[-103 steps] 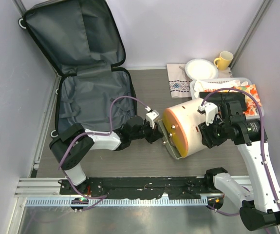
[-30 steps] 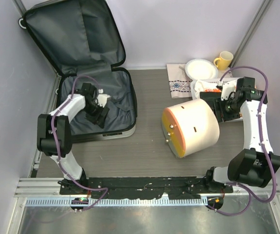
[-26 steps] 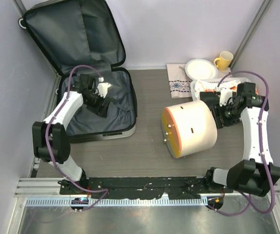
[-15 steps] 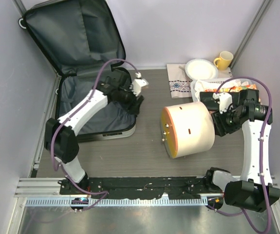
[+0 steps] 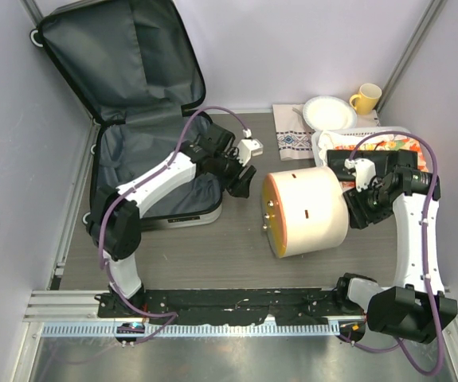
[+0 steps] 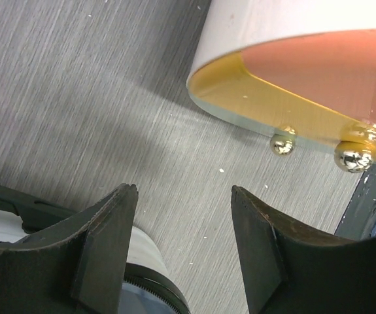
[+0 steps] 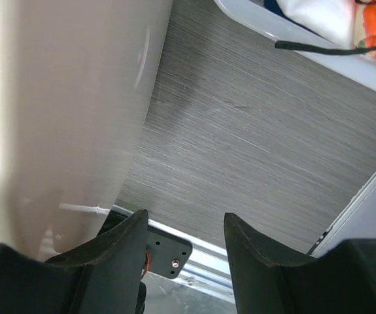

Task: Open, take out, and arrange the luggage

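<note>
One suitcase [image 5: 125, 151] lies open at ten o'clock on the table [image 5: 213, 247], lid propped upright, its lining apparently bare. Opening looks done. A white tub [image 5: 312, 211] lies on its side at centre, between the left jaws and right jaws, both spread, gripping nothing; arranging it seems undone.

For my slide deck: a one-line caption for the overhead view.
Open suitcase at left; left arm and right arm, jaws open, flank a cream drum-shaped case on its side.

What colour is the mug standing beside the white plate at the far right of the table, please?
The mug is yellow; it shows best in the top external view.
</note>
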Controlling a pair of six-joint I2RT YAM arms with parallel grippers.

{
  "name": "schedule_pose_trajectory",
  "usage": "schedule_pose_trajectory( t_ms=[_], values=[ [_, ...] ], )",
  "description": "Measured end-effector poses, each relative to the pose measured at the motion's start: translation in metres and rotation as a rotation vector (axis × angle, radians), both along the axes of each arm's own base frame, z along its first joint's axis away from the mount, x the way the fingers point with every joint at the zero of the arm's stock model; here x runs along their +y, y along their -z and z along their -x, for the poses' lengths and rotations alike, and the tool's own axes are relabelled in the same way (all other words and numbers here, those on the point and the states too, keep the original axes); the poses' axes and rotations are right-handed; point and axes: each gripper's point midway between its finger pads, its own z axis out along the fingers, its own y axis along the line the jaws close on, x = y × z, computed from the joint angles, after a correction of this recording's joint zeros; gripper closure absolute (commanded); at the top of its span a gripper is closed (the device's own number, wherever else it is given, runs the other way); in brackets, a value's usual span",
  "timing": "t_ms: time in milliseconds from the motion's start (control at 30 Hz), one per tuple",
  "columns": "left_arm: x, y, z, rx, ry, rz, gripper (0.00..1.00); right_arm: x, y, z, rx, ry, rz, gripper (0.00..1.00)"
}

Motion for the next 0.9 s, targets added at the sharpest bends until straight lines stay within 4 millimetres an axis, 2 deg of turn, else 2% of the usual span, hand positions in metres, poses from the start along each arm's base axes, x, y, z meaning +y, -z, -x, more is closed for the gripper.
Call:
schedule_pose_trajectory(
  t_ms=[200, 400, 467, 633, 700, 733, 833, 900],
  values=[
    [-0.002, -0.005, -0.004, -0.037, 0.006, 0.019, 0.33, 0.009, -0.005, -0.004, -0.060, -0.109, -0.024, 0.43],
    [-0.026, -0.014, -0.015, -0.109, 0.072, 0.046, 0.34, 0.010, -0.021, 0.002, -0.126, -0.138, 0.014, 0.43],
    [-0.033, -0.011, -0.012, -0.112, 0.093, 0.047, 0.34, 0.005, -0.035, -0.002, -0.154, -0.103, 0.039, 0.44],
    [-0.033, -0.003, -0.012, -0.097, 0.100, 0.030, 0.36, -0.016, -0.094, -0.031, -0.323, 0.063, 0.126, 0.42],
    [-0.021, -0.006, -0.025, -0.082, 0.062, 0.040, 0.36, -0.022, -0.110, -0.040, -0.372, 0.125, 0.136, 0.42],
    [-0.013, -0.010, -0.038, -0.080, 0.027, 0.048, 0.36, -0.022, -0.117, -0.043, -0.388, 0.144, 0.131, 0.41],
    [0.009, -0.026, -0.088, -0.131, -0.078, 0.066, 0.36, -0.014, -0.142, -0.058, -0.458, 0.179, 0.060, 0.41],
    [0.015, -0.037, -0.116, -0.175, -0.128, 0.083, 0.36, -0.002, -0.151, -0.063, -0.488, 0.167, -0.007, 0.39]
  ],
)
